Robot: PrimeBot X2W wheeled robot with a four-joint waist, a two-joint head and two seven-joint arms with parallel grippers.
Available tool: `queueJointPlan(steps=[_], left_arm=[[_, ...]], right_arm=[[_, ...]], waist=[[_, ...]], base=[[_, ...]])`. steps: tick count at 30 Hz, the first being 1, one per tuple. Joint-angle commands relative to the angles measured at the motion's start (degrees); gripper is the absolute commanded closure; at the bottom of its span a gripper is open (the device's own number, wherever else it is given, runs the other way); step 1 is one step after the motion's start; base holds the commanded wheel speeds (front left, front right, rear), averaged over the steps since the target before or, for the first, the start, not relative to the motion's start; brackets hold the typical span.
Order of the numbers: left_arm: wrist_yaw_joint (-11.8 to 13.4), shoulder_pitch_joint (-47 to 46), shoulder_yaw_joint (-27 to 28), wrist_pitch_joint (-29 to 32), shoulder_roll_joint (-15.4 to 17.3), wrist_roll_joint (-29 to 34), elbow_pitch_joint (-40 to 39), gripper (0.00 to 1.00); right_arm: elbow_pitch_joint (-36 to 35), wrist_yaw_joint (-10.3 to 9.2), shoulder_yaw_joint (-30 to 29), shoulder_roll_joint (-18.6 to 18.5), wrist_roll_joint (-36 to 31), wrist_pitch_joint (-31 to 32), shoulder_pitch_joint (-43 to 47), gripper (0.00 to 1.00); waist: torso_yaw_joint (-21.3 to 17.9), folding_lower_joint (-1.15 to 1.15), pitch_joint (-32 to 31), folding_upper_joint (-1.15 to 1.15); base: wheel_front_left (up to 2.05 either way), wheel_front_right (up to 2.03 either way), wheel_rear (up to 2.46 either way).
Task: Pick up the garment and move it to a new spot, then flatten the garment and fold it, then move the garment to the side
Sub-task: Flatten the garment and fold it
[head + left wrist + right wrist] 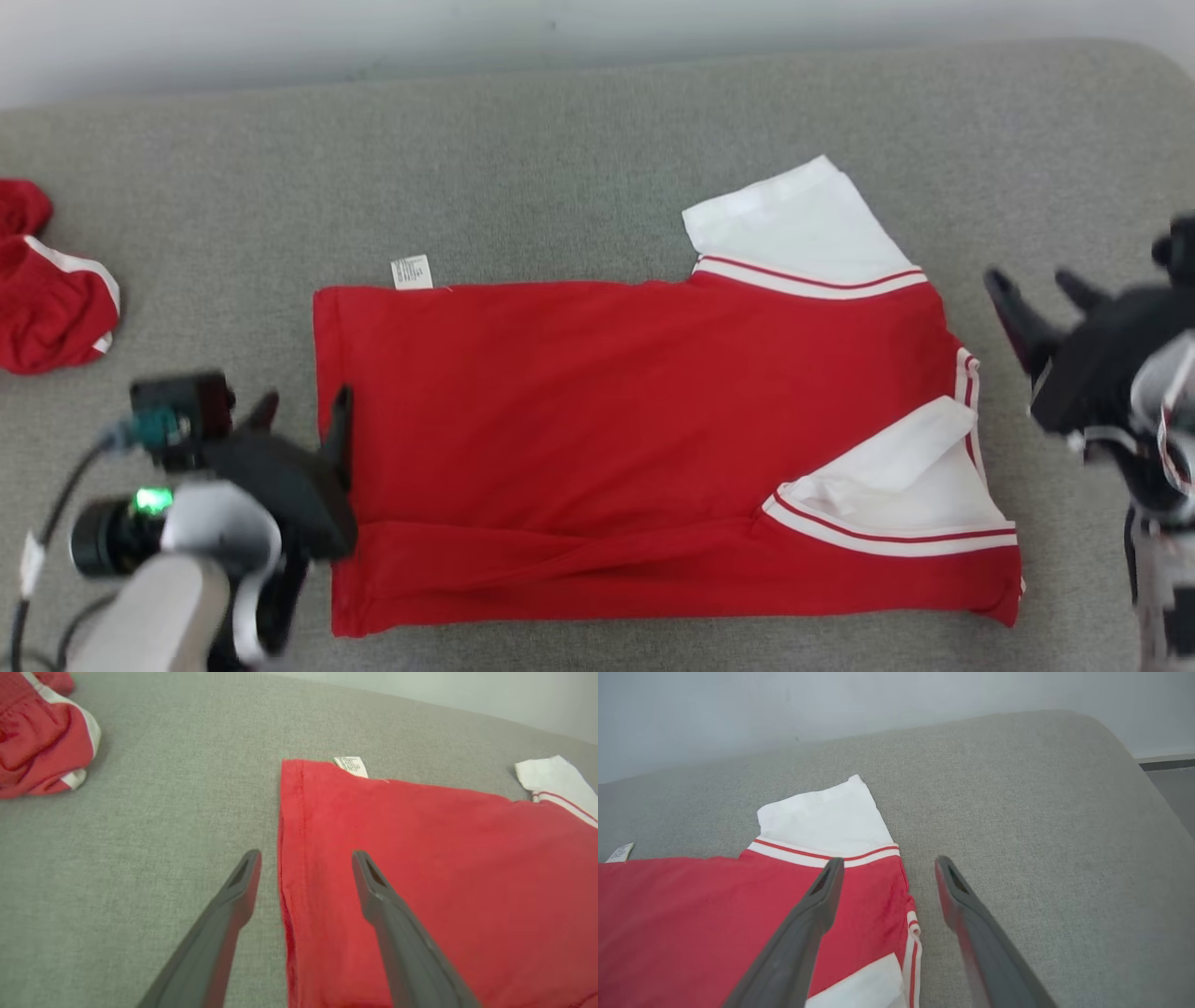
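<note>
While the grey padded surface (579, 140) runs across the whole head view, the red garment (597, 420) is seen laid flat at its middle, long axis left to right, hem towards the robot's left. A folded band is seen along its near edge. A second red garment (47, 299), white-trimmed, is bunched at the far left edge, well apart from the first.

The left gripper (303, 406) is seen at the hem end with jaws spread wide and nothing held. In the left wrist view the hem edge is straddled: one finger (233, 905) is over bare grey, the other over red cloth. Contact with the cloth cannot be told.

The right gripper (1030, 280) is seen just beside the shoulder end, jaws also spread wide, nothing held. In the right wrist view one finger (803, 933) is over red cloth near the striped trim, the other over bare grey.

One white sleeve (794, 224) is stuck out past the far edge; the other white sleeve (906, 467) is laid inward over the red body. A small white label (411, 273) is seen protruding at the far hem corner.
</note>
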Motion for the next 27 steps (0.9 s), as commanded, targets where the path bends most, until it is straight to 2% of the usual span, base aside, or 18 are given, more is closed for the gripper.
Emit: queueJointPlan(steps=[1,3,8,12,16,20,21,23,27], left_arm=[[-0.7,-3.7,0.1,0.9,-0.1,-0.1,1.6,0.0],[-1.9,-11.0,-1.2,3.4,0.0,1.2,5.9,0.0],[-3.3,-20.1,-2.7,5.3,-0.4,2.6,12.4,0.0],[-2.7,-23.6,-3.5,5.8,-0.3,4.4,16.9,0.0],[-2.5,-25.3,-3.9,5.1,-1.2,4.8,18.5,0.0],[-4.1,-26.3,-4.1,5.2,-2.2,3.2,19.5,0.0],[-4.5,-26.1,-4.4,5.6,-2.7,2.8,19.6,0.19],[-4.6,-26.0,-4.9,6.7,-2.7,2.6,20.4,0.99],[-4.4,-25.4,-5.3,7.6,-2.8,2.2,20.4,1.0]], right_arm=[[1.6,0.04,1.6,-1.4,-0.7,0.7,-3.7,0.0],[6.6,0.04,4.7,-3.7,-0.6,0.3,-12.4,0.0],[15.7,0.04,10.2,-6.0,-1.3,-1.2,-23.4,0.0],[22.1,0.04,15.0,-7.6,-2.5,-3.2,-28.9,0.0],[26.9,0.04,17.3,-8.1,-1.8,-5.2,-32.6,0.0],[30.4,0.04,18.7,-8.2,0.0,-6.0,-34.8,0.0],[31.1,0.04,19.1,-8.4,0.5,-6.0,-35.2,0.0],[32.5,0.04,19.9,-8.7,1.4,-5.6,-35.6,0.0],[33.9,0.04,20.9,-9.7,2.9,-6.4,-36.7,0.0]], waist=[[0.2,0.0,3.5,-0.01],[0.3,0.0,6.8,-0.01],[0.2,0.0,10.8,-0.01],[-0.1,0.0,12.4,-0.01],[0.3,0.0,13.8,-0.01],[0.9,0.0,14.8,-0.01],[1.0,0.0,15.0,-0.01],[1.3,0.0,15.5,-0.01],[1.8,0.0,16.4,-0.01]], base=[[0.0,0.0,0.0],[0.0,0.0,0.0],[0.0,0.0,0.0],[0.0,0.0,0.0],[0.0,0.0,0.0],[0.0,0.0,0.0],[0.0,0.0,0.0],[0.0,0.0,0.0],[0.0,0.0,0.0]])
